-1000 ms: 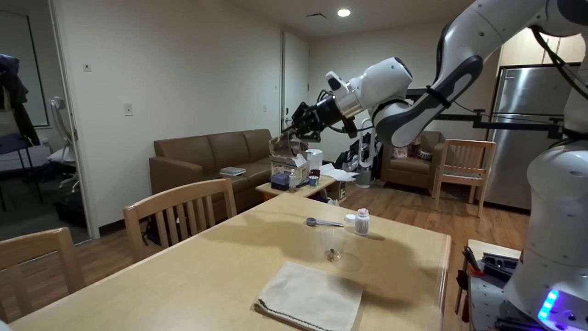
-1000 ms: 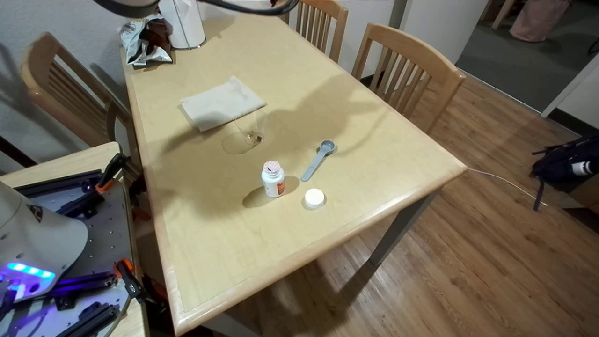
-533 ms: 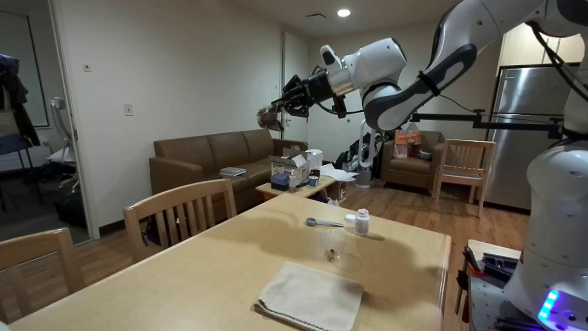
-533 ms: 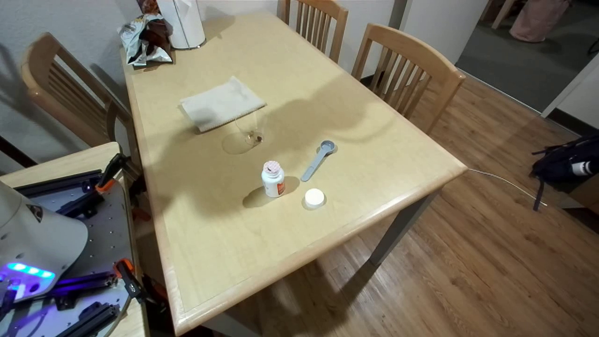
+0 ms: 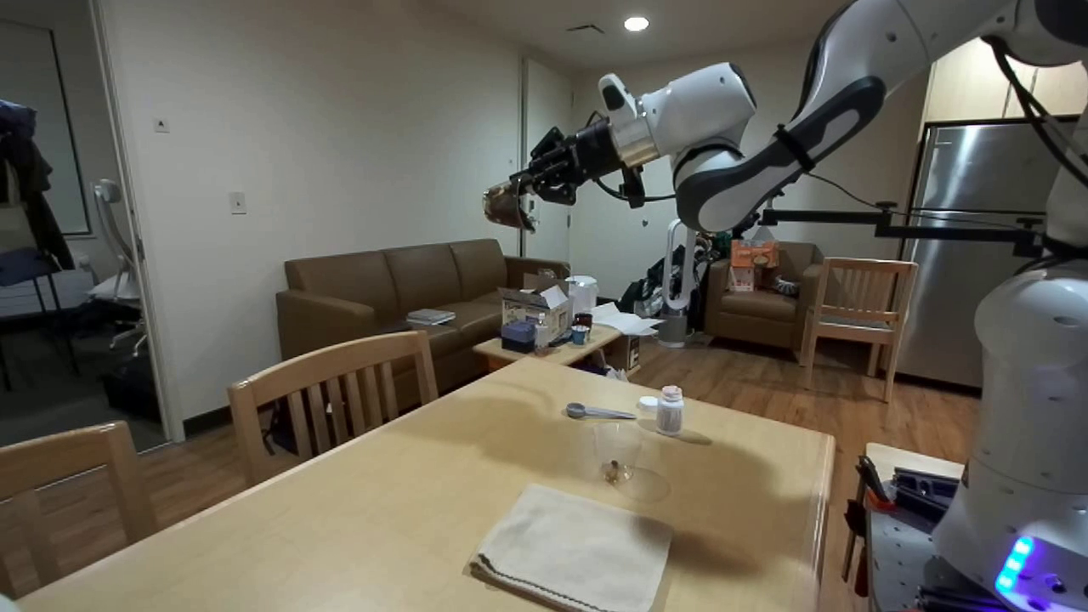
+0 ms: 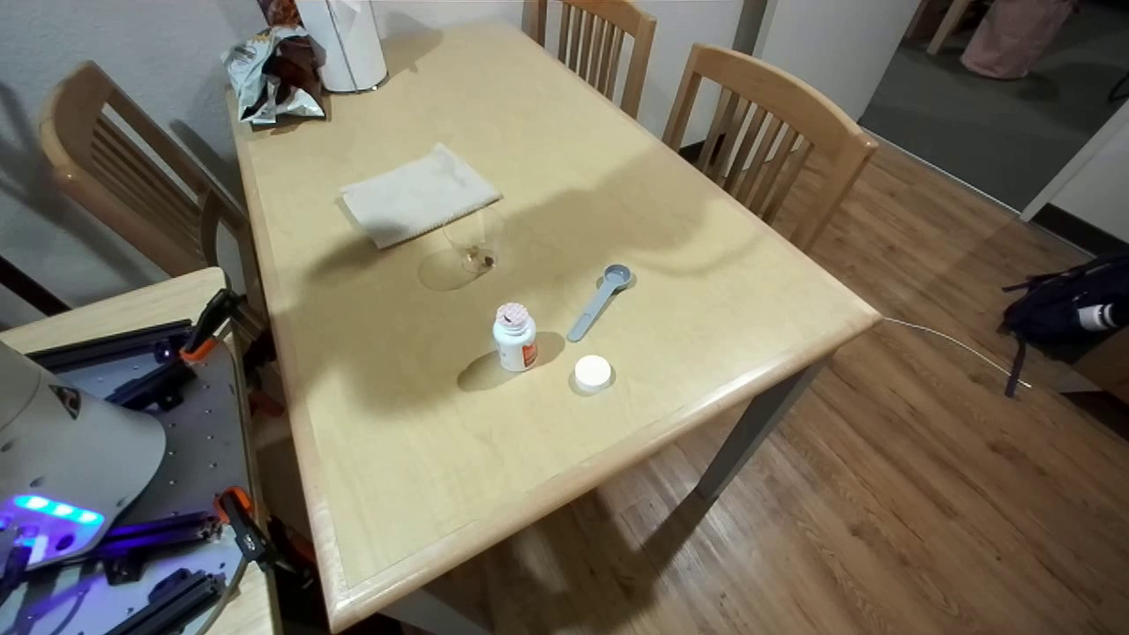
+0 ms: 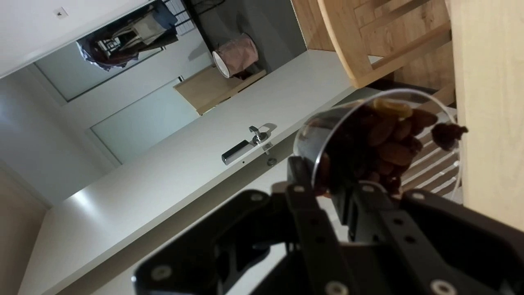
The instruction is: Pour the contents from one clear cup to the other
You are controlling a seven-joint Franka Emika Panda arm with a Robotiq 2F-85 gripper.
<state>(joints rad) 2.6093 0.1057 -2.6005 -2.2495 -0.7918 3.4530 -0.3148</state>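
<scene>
My gripper (image 5: 522, 182) is shut on the wall of a clear cup (image 5: 505, 206), held high above the far part of the table in an exterior view. That cup leans strongly over, nearly on its side. Through its mouth, the wrist view shows the contents (image 7: 385, 147), many brown pieces still heaped inside, with one dark piece (image 7: 446, 135) close to the rim. Both fingers (image 7: 299, 176) pinch the cup's edge. The other clear cup (image 5: 619, 444) stands upright on the table in both exterior views, holding a few dark pieces (image 6: 483, 260) at its bottom.
Beside the standing cup lies a folded cloth (image 5: 578, 544). A white bottle (image 6: 515, 339), its white cap (image 6: 593, 374) and a grey measuring spoon (image 6: 601, 304) are on the same table (image 6: 494, 459). Chairs (image 5: 331, 382) flank the table.
My gripper has risen with its cup and shifted away from the robot base, then drifted slightly back. The held cup has stayed strongly tilted. Things on the table look unmoved.
</scene>
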